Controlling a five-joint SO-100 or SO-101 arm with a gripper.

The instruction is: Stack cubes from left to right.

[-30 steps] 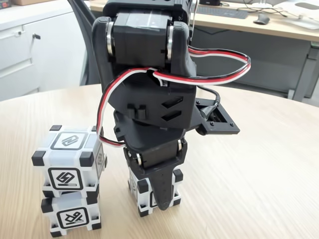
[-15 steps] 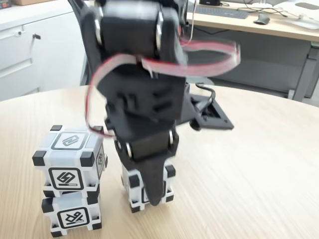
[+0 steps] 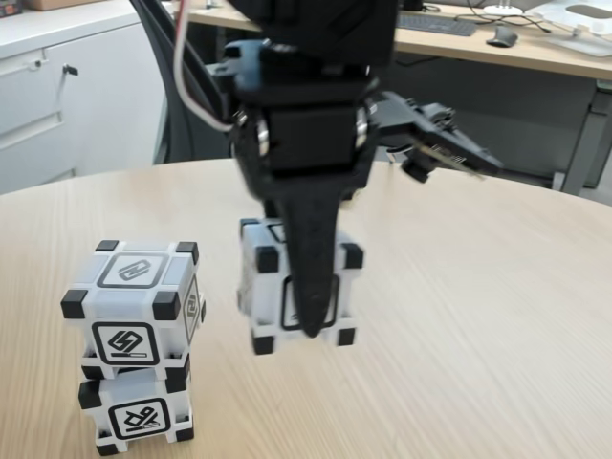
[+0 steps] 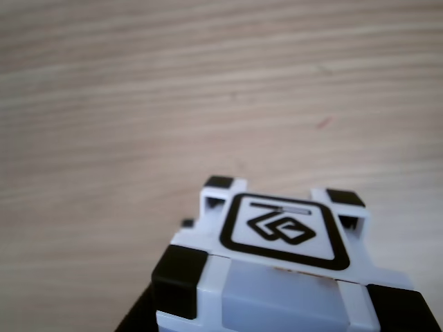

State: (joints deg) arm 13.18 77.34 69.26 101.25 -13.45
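Two white-grey cubes with black corners stand stacked at the lower left of the fixed view, the top cube [image 3: 134, 298] resting on the bottom cube [image 3: 139, 411]. To their right a third cube [image 3: 271, 287] hangs above the table, held by my black gripper [image 3: 308, 320], which is shut on it with one finger [image 3: 311, 258] running down its front face. The other view shows this held cube [image 4: 277, 266] close up from above, its symbol face upward, with the wooden table [image 4: 138, 104] far below.
The round wooden table [image 3: 478, 316] stretches to the right and behind. A white cabinet [image 3: 67, 86] stands at the back left and a desk [image 3: 497, 43] with a keyboard and mouse at the back right.
My gripper has risen from the table with the third cube in it. The two-cube stack has not moved.
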